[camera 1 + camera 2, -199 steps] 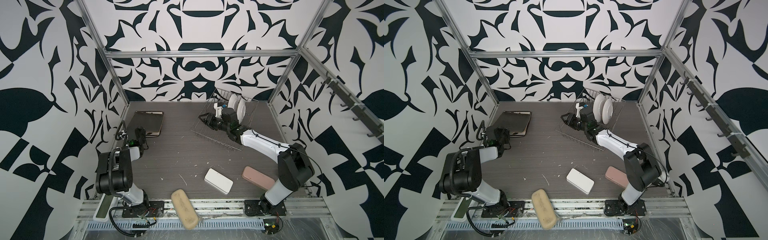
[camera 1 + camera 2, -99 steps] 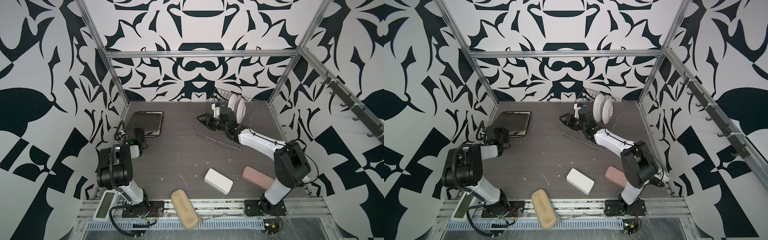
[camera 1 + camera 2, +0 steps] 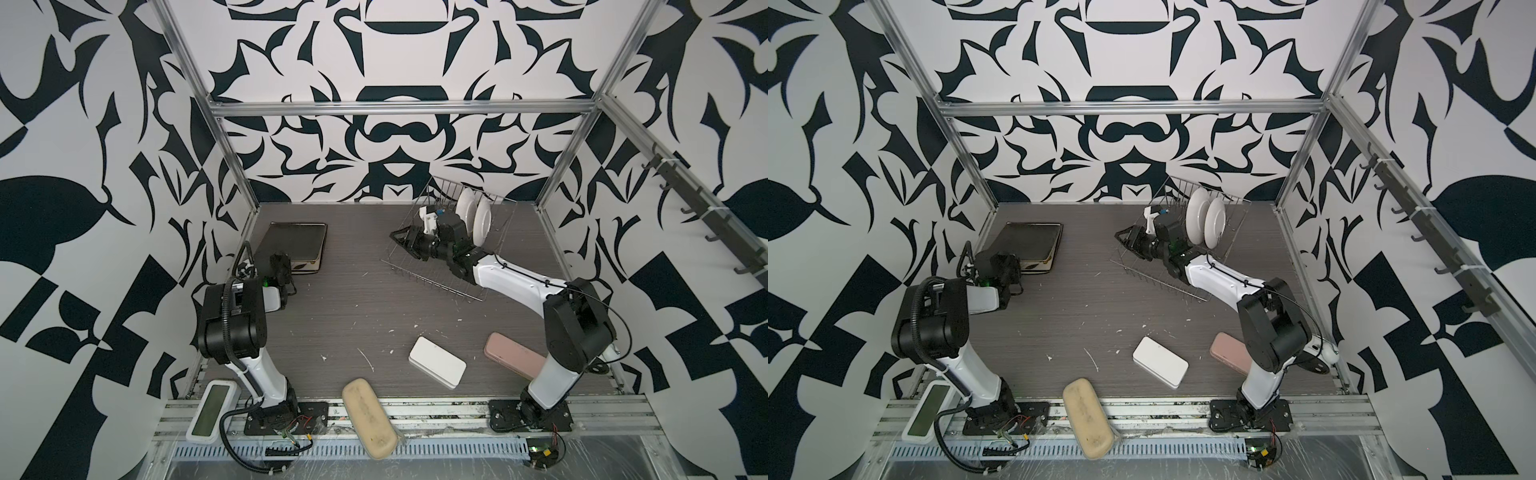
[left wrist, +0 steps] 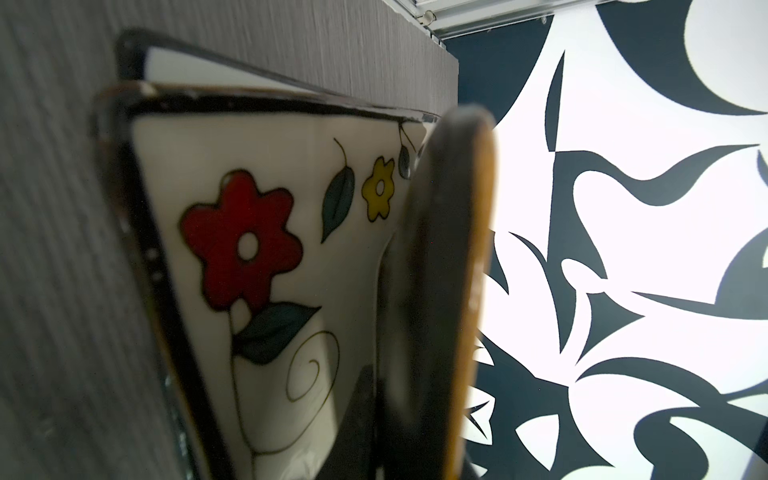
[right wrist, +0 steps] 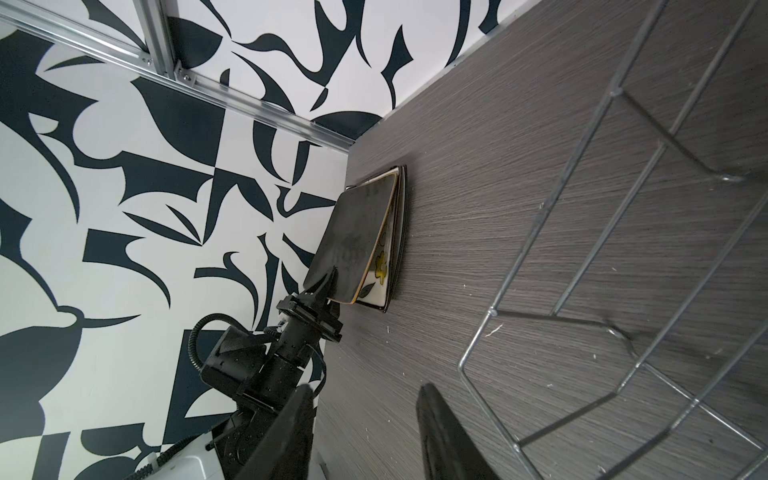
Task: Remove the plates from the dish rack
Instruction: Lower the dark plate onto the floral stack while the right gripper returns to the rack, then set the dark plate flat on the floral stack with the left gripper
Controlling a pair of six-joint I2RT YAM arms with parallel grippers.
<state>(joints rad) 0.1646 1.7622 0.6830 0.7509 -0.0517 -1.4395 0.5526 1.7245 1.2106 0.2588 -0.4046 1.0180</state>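
Jaws of L gripper (image 5: 332, 286) are pinched on the near edge of the top black plate (image 5: 349, 232), at the rear-left corner of the table (image 3: 353, 311). That plate is tilted, w/ the gripped edge lifted and the far edge down on the stack. Under it lies the white flowered plate (image 4: 270, 249), flat, w/ a dark plate edge (image 5: 402, 232) below that. In the left wrist view the black plate's amber-rimmed edge runs out from the cam, blurred, just above the flower print. The jaws themselves show at the bottom there.

R gripper (image 5: 370, 419) has its jaws spread, w/ nothing btwn them but bare table. In both top views it sits at the left end of the dish rack (image 3: 436, 282), beside the end wires, w/ the arm lying across the rack's front part. Two round white plates (image 3: 473, 216) stand on edge in the rack's rear part, side by side. They are just behind the R wrist and clear of the jaws.

Toward the front lie a white box (image 3: 436, 361), a pink case (image 3: 513, 359) and a beige case (image 3: 368, 415), the last on the front rail. All are well apart from both grippers.
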